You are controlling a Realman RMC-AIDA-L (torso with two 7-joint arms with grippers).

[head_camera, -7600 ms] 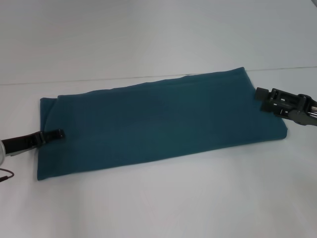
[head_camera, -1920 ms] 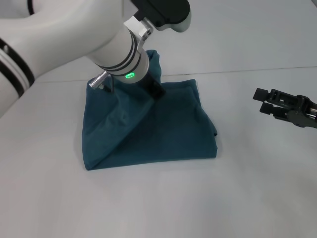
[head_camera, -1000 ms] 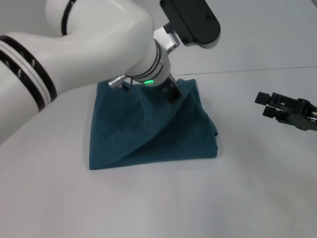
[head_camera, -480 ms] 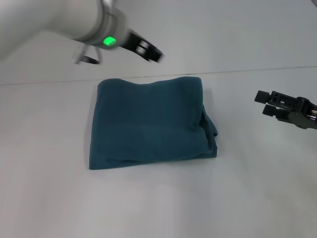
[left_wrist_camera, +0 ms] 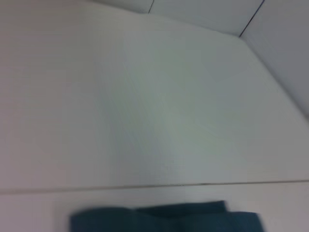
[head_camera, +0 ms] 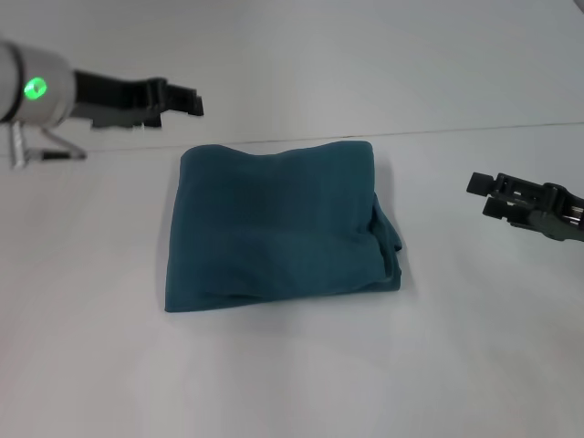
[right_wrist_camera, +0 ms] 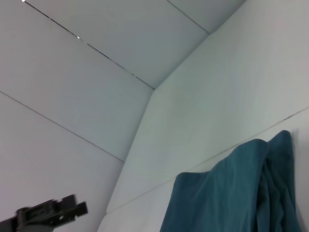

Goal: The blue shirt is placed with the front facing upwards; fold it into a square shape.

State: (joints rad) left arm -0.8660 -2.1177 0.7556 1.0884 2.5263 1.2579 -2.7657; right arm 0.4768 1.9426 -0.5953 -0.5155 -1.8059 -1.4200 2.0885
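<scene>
The blue shirt (head_camera: 278, 224) lies folded into a rough square in the middle of the white table (head_camera: 292, 374). Its right edge is bunched and slightly uneven, and no lettering shows. My left gripper (head_camera: 190, 100) hovers in the air beyond the shirt's far left corner, open and holding nothing. To the right of the shirt my right gripper (head_camera: 484, 194) stays parked, open, a clear gap away from the cloth. The left wrist view catches only the far edge of the shirt (left_wrist_camera: 164, 220). In the right wrist view the shirt (right_wrist_camera: 231, 198) shows with the left gripper (right_wrist_camera: 72, 209) far off.
A thin seam line (head_camera: 474, 129) crosses the table just behind the shirt. Bare white surface surrounds the cloth on all sides.
The left arm carried the shirt's left half over onto the right half, let go, and has since pulled back up and to the left. The right gripper has stayed put.
</scene>
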